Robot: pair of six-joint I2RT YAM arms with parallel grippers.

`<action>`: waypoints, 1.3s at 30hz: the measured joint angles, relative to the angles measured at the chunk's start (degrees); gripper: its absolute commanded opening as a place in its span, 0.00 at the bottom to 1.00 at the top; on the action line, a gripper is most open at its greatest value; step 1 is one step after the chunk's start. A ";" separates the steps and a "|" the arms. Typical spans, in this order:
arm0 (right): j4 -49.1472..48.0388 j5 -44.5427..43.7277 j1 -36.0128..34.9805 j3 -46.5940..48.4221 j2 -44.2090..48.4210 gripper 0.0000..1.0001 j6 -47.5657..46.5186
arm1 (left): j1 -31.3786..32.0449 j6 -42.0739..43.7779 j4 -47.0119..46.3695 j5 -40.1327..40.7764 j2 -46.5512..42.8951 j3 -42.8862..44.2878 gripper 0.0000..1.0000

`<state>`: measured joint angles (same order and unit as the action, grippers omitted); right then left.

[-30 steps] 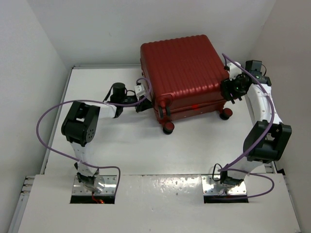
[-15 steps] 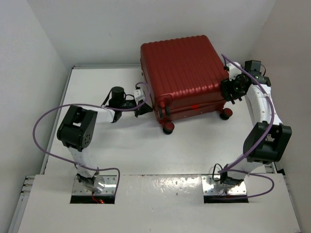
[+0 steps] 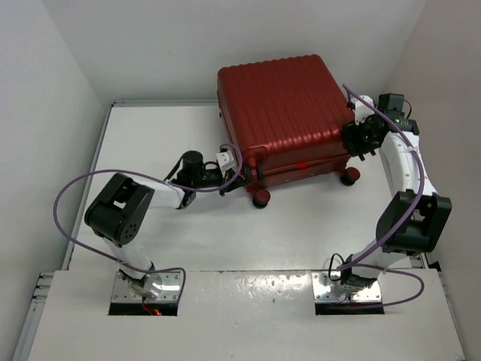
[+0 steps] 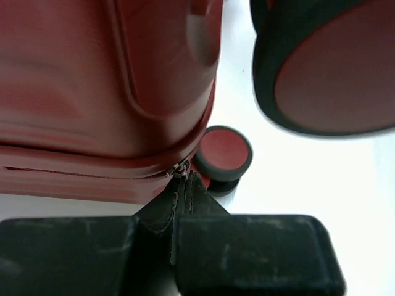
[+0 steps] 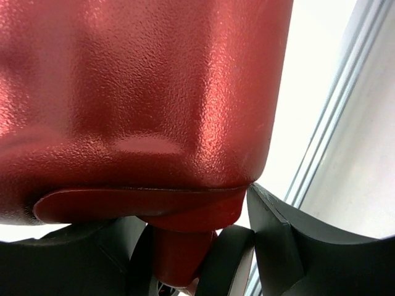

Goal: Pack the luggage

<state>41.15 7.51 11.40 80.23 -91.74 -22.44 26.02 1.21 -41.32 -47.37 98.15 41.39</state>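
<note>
Luggage (image 3: 282, 105) seam meets left claw (image 4: 185, 177), pinched shut, arm (image 3: 161, 186) stretched low.

White table (image 3: 150, 143) — dark red luggage (image 3: 282, 105) flat, back, just right of centre

Shell of the luggage (image 3: 282, 105): hard red plastic, ribbed, semi-gloss; seen close, a fine pebbled grain with soft highlights. Wheel (image 4: 223, 153): matt dark tyre, smooth red hub. Left gripper (image 4: 186, 182): matt black plastic, faintly scuffed. Table (image 3: 150, 143): smooth white, low sheen. Base plates (image 3: 146, 286): bare shiny metal.
</note>
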 measured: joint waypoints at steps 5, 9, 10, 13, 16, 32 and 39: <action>-0.31 -1.70 -0.26 -0.42 0.94 0.32 0.94 | 4.11 -9.38 -6.97 8.26 0.00 -2.78 0.00; -1.62 -2.95 1.27 -2.54 3.17 0.47 4.61 | 5.31 -14.45 -8.76 10.99 0.48 -3.06 0.00; -2.67 -2.75 2.12 -4.09 4.48 0.47 6.08 | 5.51 -15.43 -8.96 11.39 0.55 -3.08 0.00; -5.84 -1.25 5.92 -9.68 9.22 0.41 11.58 | 6.23 -17.09 -10.08 11.63 0.72 -3.02 0.00; -9.05 0.02 9.51 -13.46 11.91 0.38 16.83 | 6.86 -17.62 -10.56 11.39 0.76 -2.69 0.00; -17.31 7.98 14.25 -18.01 10.10 0.07 23.93 | 7.34 -17.77 -7.30 9.62 1.09 -0.74 0.00; -26.27 10.82 12.39 -18.03 9.35 0.36 20.44 | 6.29 -17.49 -7.39 9.73 1.09 -0.70 0.00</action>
<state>14.87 18.33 23.79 62.19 -82.39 -2.00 32.32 -16.27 -48.71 -37.65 99.24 40.69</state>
